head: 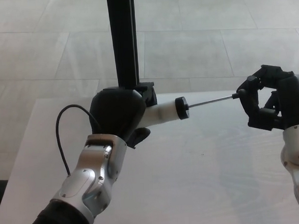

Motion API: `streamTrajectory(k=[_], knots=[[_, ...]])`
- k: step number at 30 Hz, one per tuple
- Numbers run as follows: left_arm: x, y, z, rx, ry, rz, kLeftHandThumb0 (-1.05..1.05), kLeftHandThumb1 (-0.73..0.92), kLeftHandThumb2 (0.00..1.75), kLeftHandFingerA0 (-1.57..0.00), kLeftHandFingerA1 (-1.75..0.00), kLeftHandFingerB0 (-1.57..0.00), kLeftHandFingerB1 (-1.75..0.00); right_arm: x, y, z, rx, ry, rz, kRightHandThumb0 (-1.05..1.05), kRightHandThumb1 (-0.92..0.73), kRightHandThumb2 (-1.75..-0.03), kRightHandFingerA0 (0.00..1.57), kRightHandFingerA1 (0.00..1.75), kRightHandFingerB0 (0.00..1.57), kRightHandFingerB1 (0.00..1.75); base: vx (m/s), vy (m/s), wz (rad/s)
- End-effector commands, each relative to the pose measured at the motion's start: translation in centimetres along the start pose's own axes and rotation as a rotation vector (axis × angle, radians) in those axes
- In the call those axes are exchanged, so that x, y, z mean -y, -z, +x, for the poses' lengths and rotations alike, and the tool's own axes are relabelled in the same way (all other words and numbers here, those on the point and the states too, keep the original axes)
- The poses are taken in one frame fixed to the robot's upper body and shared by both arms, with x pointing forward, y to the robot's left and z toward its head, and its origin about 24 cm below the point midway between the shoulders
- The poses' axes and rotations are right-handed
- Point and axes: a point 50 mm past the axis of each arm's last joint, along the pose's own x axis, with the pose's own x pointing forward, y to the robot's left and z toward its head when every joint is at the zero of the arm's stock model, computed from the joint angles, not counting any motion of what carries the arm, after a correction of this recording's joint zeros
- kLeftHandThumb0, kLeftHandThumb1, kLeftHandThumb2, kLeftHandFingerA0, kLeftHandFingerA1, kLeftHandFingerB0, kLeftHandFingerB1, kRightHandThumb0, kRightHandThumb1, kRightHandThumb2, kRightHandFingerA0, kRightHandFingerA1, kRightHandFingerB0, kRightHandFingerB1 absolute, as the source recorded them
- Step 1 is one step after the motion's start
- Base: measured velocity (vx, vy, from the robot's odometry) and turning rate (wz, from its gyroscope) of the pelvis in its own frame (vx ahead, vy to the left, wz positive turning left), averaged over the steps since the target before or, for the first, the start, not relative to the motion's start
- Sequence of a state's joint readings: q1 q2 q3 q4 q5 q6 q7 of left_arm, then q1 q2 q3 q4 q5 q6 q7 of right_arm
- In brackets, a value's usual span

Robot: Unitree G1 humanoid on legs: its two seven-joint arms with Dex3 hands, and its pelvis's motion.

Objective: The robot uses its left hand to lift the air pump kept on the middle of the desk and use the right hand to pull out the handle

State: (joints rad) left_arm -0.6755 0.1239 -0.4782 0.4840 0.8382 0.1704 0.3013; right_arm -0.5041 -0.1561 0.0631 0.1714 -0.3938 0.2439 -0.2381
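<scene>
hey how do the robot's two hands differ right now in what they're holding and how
The left hand wraps whole around the air pump body, hiding most of it; the right hand only pinches the handle at the end of the thin rod. The left hand sits left of the desk's middle, the right near its right edge. Both are black and shut on parts of one pump, held above the desk.
</scene>
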Motion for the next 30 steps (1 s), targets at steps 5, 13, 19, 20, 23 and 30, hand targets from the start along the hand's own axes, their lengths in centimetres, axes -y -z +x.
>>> streamTrajectory(k=[5,13,19,20,23,30], knots=[[0.1,1.7,-0.5,-0.035,0.021,0.011,-0.28,0.55,1.13,-1.17,-1.36,-0.87,-1.14,0.9,1.1,0.0,-0.005,0.019,-0.023,-0.22,-0.43,-1.08,1.20,1.36,1.03,1.23,0.00,0.000,0.00],[0.1,2.8,-1.2,-0.047,0.006,0.056,-0.19,0.55,1.05,-0.90,-1.75,-0.66,-1.58,1.3,1.5,0.0,-0.013,0.032,-0.023,-0.21,-0.43,-1.07,1.19,1.35,1.03,1.21,0.00,0.000,0.00],[0.0,3.4,-1.4,-0.054,0.020,0.102,-0.22,0.59,1.03,-0.88,-1.75,-0.65,-1.59,1.4,1.5,0.1,-0.018,0.037,-0.030,-0.15,-0.47,-1.03,0.91,1.75,0.86,1.44,0.00,0.000,0.00],[0.0,3.5,-1.5,-0.058,0.026,0.100,-0.20,0.58,1.02,-0.87,-1.75,-0.67,-1.57,1.4,1.5,0.1,-0.018,0.038,-0.031,-0.15,-0.47,-1.03,0.91,1.75,0.86,1.44,0.00,0.000,0.00],[0.2,4.0,-1.9,-0.065,0.033,0.100,-0.20,0.59,0.97,-0.82,-1.75,-0.67,-1.55,1.5,1.6,0.0,-0.022,0.039,-0.033,-0.22,-0.44,-1.08,1.19,1.36,1.01,1.21,0.00,0.000,0.00],[0.4,4.2,-2.1,-0.056,0.020,0.097,-0.19,0.58,0.93,-0.82,-1.75,-0.68,-1.57,1.4,1.6,0.0,-0.024,0.037,-0.019,-0.21,-0.46,-1.05,1.18,1.35,0.99,1.20,0.00,0.000,0.00]])
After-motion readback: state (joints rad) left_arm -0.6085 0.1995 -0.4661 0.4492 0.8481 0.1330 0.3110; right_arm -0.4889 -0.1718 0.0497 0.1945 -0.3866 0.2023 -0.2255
